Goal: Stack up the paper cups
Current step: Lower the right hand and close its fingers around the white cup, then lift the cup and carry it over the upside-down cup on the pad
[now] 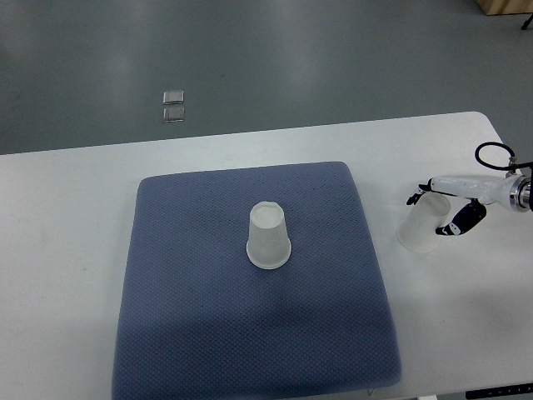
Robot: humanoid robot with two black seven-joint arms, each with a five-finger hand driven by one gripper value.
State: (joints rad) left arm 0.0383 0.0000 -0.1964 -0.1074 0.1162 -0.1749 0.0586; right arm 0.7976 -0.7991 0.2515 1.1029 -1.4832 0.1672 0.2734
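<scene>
Two translucent paper cups are visible on a white table [75, 200]. One cup [268, 237] stands upside down, base uppermost, near the middle of a blue-grey textured mat [191, 317] that covers the table's centre. The second cup [425, 222] is off the mat, to its right, tilted with its wide rim toward the lower left, and is clasped by the right hand [450, 208], whose arm enters from the right edge; its white and black fingers [463, 220] close around the cup's upper part. Beyond the table's far edge, two small square plates [173, 106] lie on the grey floor.
</scene>
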